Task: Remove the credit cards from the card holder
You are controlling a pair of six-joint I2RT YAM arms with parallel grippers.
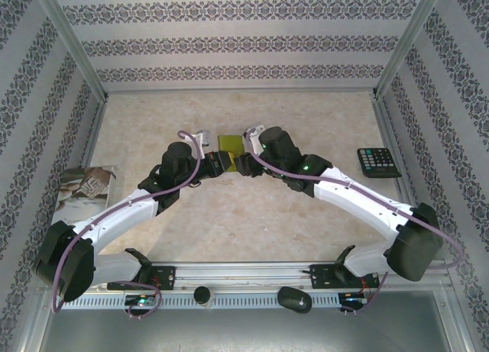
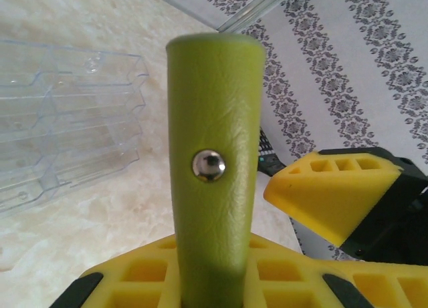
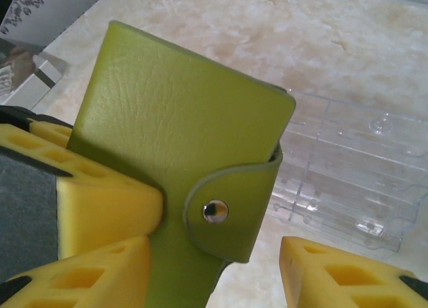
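Holding the olive card holder (image 3: 180,121) upright above mid-table, clamped in the left gripper (image 2: 214,278), with the right gripper (image 3: 224,274) parted around its snap strap, one finger perhaps touching, near a see-through rack on the table (image 1: 229,222).

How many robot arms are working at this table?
2. The left arm reaches in from the near-left corner, the right arm from the near-right corner; both meet at the green card holder mid-table. No others seem hidden.
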